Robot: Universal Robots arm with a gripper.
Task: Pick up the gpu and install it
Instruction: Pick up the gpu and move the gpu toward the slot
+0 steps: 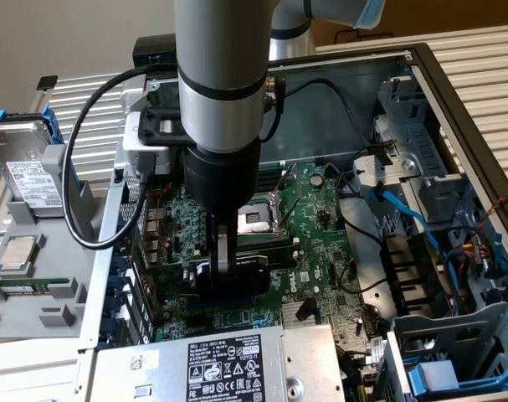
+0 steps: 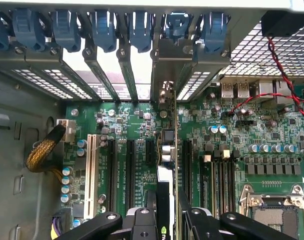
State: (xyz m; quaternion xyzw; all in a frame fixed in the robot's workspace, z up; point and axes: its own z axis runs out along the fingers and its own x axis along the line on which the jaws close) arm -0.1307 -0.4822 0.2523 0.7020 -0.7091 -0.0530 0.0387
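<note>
Tool (image 2: 164, 220) seen clamped on the gpu (image 2: 168, 150), held edge-on just above the motherboard (image 2: 272, 125); card is best kept upright, bracket lined with the rear slot opening, pressed evenly.

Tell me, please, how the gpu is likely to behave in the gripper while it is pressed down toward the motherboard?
The gpu is a thin card held edge-on by the gripper, so it probably stays stiff along its length but could tilt sideways. Its bare components look fragile. Its bracket stands close to the case's rear slots and may snag.
</note>
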